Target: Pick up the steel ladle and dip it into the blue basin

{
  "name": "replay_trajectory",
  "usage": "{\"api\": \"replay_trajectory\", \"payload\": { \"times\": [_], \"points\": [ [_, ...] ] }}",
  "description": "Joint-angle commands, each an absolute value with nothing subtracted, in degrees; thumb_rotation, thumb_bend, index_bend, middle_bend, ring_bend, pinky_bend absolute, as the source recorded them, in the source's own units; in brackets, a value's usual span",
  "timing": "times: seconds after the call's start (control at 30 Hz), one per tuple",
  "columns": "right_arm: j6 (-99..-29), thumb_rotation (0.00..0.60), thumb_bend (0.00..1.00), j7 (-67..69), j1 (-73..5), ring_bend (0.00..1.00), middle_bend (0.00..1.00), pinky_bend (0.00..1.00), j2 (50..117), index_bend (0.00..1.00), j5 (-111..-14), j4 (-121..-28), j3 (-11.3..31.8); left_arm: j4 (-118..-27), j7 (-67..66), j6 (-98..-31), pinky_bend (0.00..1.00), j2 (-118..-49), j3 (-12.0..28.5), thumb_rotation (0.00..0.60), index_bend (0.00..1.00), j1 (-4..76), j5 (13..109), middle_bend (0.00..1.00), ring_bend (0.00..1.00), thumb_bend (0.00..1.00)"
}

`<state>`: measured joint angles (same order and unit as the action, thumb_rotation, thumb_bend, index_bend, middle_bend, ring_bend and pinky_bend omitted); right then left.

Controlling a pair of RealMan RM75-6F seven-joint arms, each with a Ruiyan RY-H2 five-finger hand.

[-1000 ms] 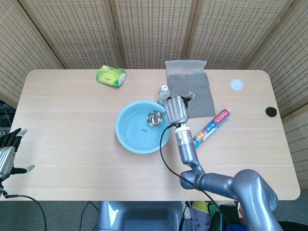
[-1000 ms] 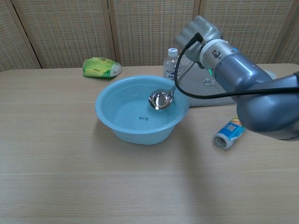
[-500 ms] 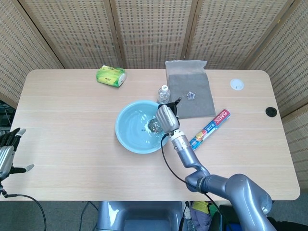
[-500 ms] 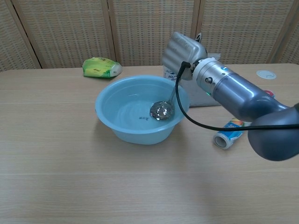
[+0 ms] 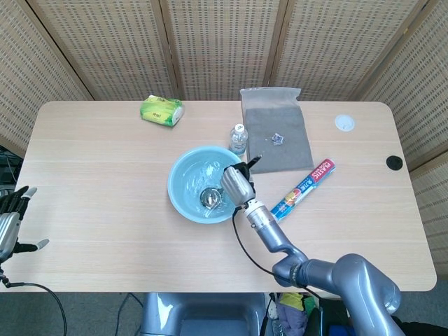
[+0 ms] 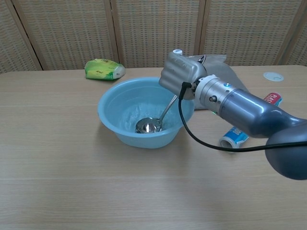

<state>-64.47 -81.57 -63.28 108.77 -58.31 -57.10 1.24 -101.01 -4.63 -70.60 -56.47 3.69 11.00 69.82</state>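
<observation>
The blue basin (image 5: 183, 180) (image 6: 112, 105) holds water at the table's middle. My right hand (image 5: 236, 184) (image 6: 180, 75) hovers over its right rim and grips the handle of the steel ladle. The ladle's bowl (image 5: 210, 198) (image 6: 148, 126) sits low inside the basin, at the front, in the water. The handle's far tip (image 5: 257, 157) sticks out behind the hand. My left hand (image 5: 12, 217) hangs off the table's left edge with its fingers apart and nothing in it.
A small water bottle (image 5: 239, 137) stands just behind the basin. A grey cloth (image 5: 280, 129) lies at the back right. A plastic-wrap box (image 5: 306, 185) (image 6: 240, 134) lies right of the basin. A green packet (image 5: 162, 110) (image 6: 104, 69) sits at the back left.
My right hand has moved left and down over the basin. The ladle's bowl has moved from farther back inside the basin to its front.
</observation>
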Motion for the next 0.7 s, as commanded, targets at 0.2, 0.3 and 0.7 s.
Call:
{"api": "replay_trajectory", "payload": {
  "times": [0.2, 0.3, 0.7],
  "points": [
    [-63.0, 0.600, 0.73, -81.8, -61.4, 0.95, 0.93, 1.00, 106.5, 0.81, -53.4, -64.6, 5.8, -101.0, -4.9, -70.6, 0.00, -56.6, 3.6, 0.600, 0.00, 11.0, 69.8, 0.00, 0.00, 0.00],
    [-63.0, 0.600, 0.73, -81.7, -60.4, 0.95, 0.93, 1.00, 105.8, 0.81, -48.9, -68.1, 8.5, -101.1, -4.9, -70.7, 0.00, -56.6, 3.6, 0.600, 0.00, 11.0, 69.8, 0.00, 0.00, 0.00],
    [-65.2, 0.600, 0.74, -82.7, -59.2, 0.95, 0.93, 1.00, 100.3, 0.81, -32.0, -81.5, 16.0, -101.3, -5.2, -71.0, 0.00, -56.7, 3.3, 0.600, 0.00, 10.9, 70.3, 0.00, 0.00, 0.00]
  ]
}}
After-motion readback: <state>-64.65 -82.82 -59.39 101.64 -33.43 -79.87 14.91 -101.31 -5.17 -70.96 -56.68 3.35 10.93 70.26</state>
